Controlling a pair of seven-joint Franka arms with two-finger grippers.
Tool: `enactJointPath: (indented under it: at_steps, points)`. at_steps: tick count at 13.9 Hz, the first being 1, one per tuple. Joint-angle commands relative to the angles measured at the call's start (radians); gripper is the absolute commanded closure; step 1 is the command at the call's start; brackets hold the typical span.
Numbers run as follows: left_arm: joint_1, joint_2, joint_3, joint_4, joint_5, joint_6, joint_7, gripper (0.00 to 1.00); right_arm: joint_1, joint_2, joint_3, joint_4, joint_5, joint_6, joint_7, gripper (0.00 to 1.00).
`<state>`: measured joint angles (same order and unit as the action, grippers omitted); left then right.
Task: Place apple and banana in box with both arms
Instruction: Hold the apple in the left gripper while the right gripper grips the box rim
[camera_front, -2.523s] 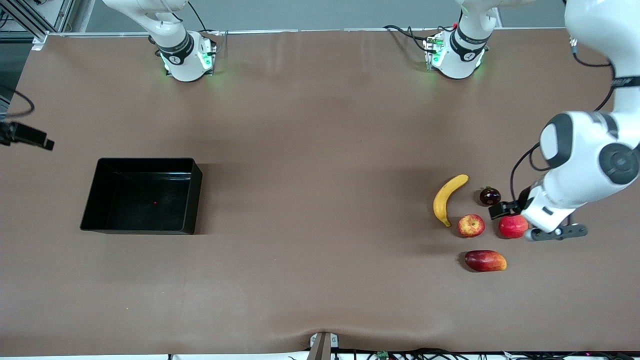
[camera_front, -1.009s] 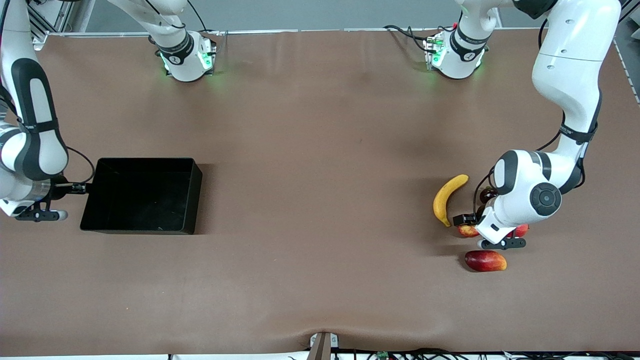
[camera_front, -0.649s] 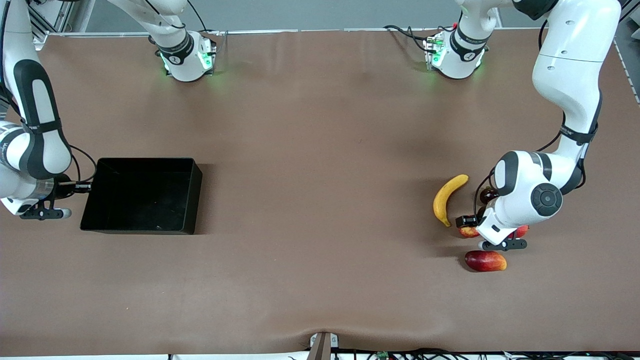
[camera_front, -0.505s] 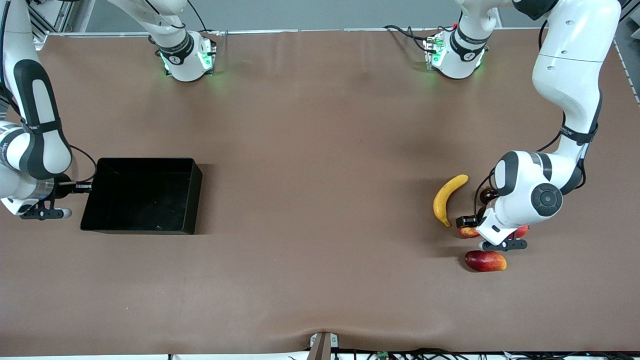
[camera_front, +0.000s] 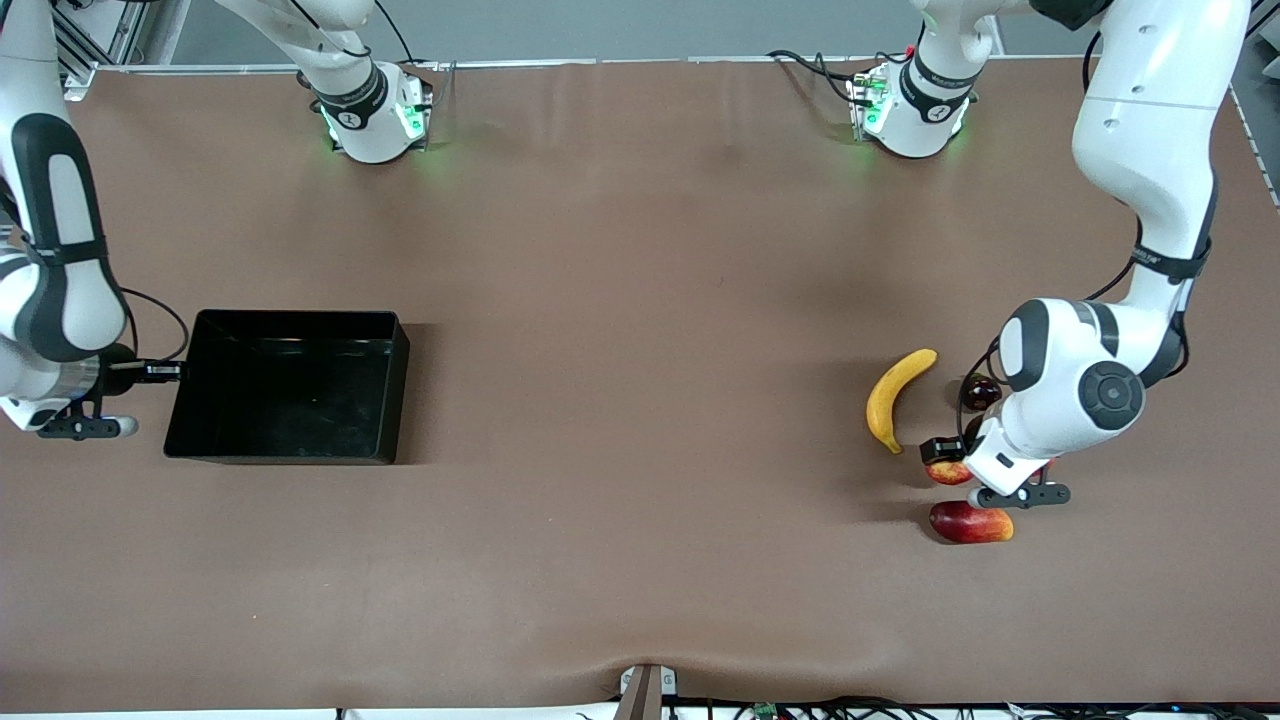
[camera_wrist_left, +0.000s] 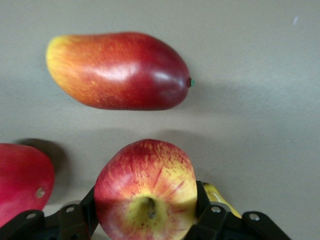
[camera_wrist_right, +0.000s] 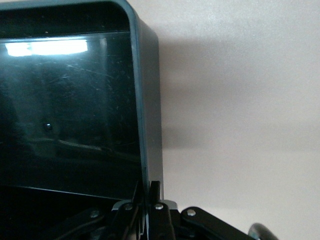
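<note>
Left wrist view: left gripper (camera_wrist_left: 147, 222) clamps the apple (camera_wrist_left: 146, 187); lift straight, clearing the mango (camera_wrist_left: 117, 71). Right gripper (camera_wrist_right: 147, 205) pinches the box (camera_wrist_right: 145, 115) wall; hold steady.

robot lab, two bench-mounted arms (camera_front: 1140, 150)

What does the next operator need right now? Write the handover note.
Left gripper: jaws shut on the apple, beside the mango.
Right gripper: jaws shut on the wall of the box at the right arm's end of the table.
Banana: on the table by the other fruit.
Done: both grips made.
Left: put the apple in the box, then the banana.
</note>
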<state>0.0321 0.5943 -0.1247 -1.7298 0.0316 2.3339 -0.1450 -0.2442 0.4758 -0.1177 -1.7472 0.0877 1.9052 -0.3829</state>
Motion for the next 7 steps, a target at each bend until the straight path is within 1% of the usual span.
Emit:
enactJointPath:
  at_steps: [1, 2, 4, 5, 6, 7]
  points:
    - [0.0, -0.067, -0.003, 0.004, -0.01, -0.082, -0.024, 1.0, -0.009, -0.013, 0.012, 0.095, 0.078, -0.148, -0.013, 1.0]
    - [0.003, -0.079, -0.003, 0.013, -0.01, -0.117, -0.044, 1.0, 0.0, -0.013, 0.012, 0.125, 0.098, -0.188, -0.007, 1.0]
    - [0.003, -0.114, -0.003, 0.027, -0.01, -0.172, -0.056, 1.0, 0.035, -0.014, 0.012, 0.179, 0.099, -0.256, 0.03, 1.0]
    - [0.003, -0.129, -0.003, 0.027, -0.01, -0.189, -0.056, 1.0, 0.06, -0.016, 0.015, 0.192, 0.109, -0.308, 0.085, 1.0]
    - [0.005, -0.14, -0.003, 0.03, -0.01, -0.205, -0.056, 1.0, 0.087, -0.02, 0.013, 0.192, 0.147, -0.334, 0.146, 1.0]
    - [0.006, -0.148, -0.003, 0.03, -0.01, -0.211, -0.056, 1.0, 0.121, -0.025, 0.013, 0.19, 0.165, -0.347, 0.189, 1.0]
